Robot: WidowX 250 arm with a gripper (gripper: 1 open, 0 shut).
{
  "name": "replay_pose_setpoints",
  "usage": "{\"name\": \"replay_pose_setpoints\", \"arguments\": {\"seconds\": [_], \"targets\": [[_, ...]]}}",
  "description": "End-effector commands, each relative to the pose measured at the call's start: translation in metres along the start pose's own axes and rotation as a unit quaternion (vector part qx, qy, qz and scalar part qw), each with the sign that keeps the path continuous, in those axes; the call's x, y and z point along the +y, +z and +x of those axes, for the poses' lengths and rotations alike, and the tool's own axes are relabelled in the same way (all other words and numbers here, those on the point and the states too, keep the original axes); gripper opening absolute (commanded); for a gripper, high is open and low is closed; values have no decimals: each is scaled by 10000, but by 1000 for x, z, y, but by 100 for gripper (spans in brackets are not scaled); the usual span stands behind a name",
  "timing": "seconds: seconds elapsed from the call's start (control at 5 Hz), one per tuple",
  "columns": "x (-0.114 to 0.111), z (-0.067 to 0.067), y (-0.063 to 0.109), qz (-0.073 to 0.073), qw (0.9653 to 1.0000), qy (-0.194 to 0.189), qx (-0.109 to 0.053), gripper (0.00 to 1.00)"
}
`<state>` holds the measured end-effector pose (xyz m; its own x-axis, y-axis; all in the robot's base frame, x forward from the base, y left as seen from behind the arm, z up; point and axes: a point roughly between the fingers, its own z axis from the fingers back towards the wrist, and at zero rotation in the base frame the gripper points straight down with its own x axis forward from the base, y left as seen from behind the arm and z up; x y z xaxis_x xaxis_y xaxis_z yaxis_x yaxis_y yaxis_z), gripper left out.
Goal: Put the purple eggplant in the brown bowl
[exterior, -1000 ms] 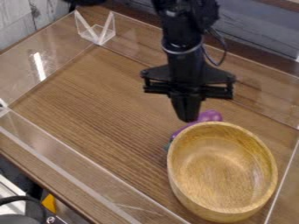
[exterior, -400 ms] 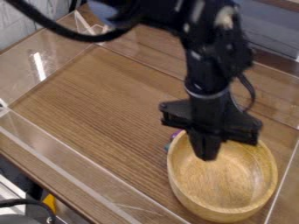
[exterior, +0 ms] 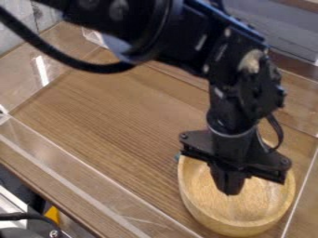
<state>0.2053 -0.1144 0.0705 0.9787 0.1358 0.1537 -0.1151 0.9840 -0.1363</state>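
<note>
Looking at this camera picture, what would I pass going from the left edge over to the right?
Clear plastic wall → bare wooden tabletop → brown bowl, with the black end effector pointing down over it.

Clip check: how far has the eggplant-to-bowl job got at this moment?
Done: the arm has brought its hand over the brown bowl, pointing down into it. In hand: the hand is shut, but the purple eggplant is still on the table, mostly hidden behind the bowl's left rim, so it is not gripped. Left: gripping the eggplant, carrying it over the bowl, opening the hand and an eggplant visibly lying in the bowl; no release is seen yet.
</note>
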Motion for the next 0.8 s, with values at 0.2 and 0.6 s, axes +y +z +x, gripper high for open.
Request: {"name": "replay_pose_setpoints", "arguments": {"seconds": [0.2, 0.6], "targets": [[-11, -4, -7, -103, 9999, -103, -56, 0], [-13, -6, -13, -95, 9999, -109, -23, 100]]}}
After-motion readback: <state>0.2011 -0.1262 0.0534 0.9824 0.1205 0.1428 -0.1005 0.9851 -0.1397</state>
